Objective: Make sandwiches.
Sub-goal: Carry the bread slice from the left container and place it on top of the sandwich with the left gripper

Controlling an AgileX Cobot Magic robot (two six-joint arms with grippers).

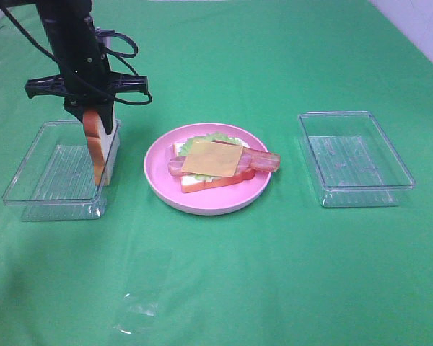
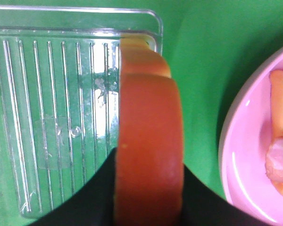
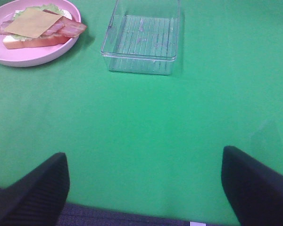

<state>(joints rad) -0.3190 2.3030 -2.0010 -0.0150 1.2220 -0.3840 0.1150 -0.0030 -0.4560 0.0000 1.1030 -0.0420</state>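
We found the sandwich [image 1: 213, 164] unfinished on the pink plate [image 1: 161, 184] at the middle of the bench [image 1: 274, 274]: a bread slice [image 1: 202, 183] at the bottom, lettuce [image 1: 209, 137], bacon [image 1: 263, 160] and a cheese square [image 1: 213, 158] on top. The second slice [image 1: 96, 144] stood on edge at the right wall of the left tray [image 1: 36, 184], crust uppermost. The left gripper [image 1: 94, 115] was clamped on its upper crust; in the left wrist view the black fingers [image 2: 89, 197] pressed both faces of the slice [image 2: 148, 155]. We noted the right tray [image 1: 357, 158] well apart on the plate's other side. The right gripper [image 3: 144, 188] hung over bare green cloth, jaws wide, holding nothing, with the plate [image 3: 33, 54] and tray [image 3: 141, 42] ahead of it.
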